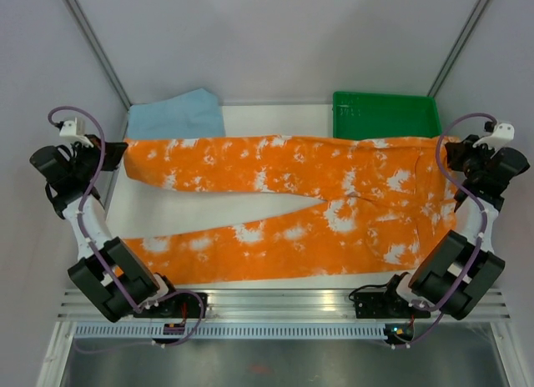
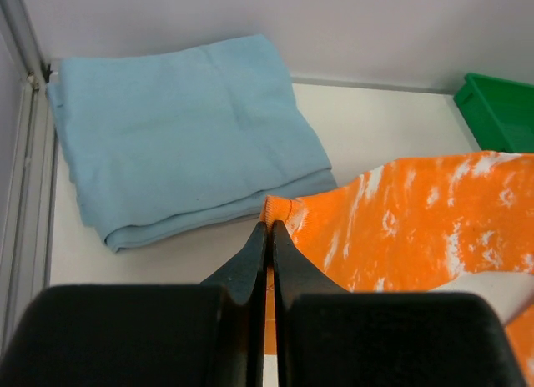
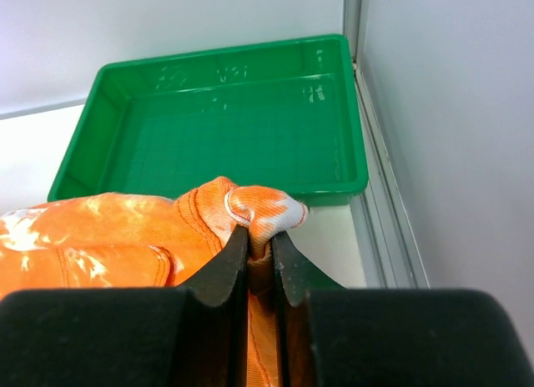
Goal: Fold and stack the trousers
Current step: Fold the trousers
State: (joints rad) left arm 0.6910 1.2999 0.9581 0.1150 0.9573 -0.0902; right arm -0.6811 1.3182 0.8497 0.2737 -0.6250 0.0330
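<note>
Orange and white tie-dye trousers [image 1: 292,203] lie spread across the table, waist at the right, both legs pointing left. My left gripper [image 1: 117,151] is shut on the hem of the far leg [image 2: 284,210], next to folded light blue trousers [image 1: 177,114]. My right gripper [image 1: 445,149] is shut on the far corner of the waistband [image 3: 259,208], just in front of the green tray [image 3: 209,112]. The blue trousers also show in the left wrist view [image 2: 183,128].
The green tray [image 1: 385,114] stands at the back right, its front edge partly covered by the waistband. White walls and metal frame posts close in the back and sides. A metal rail [image 1: 275,304] runs along the near edge.
</note>
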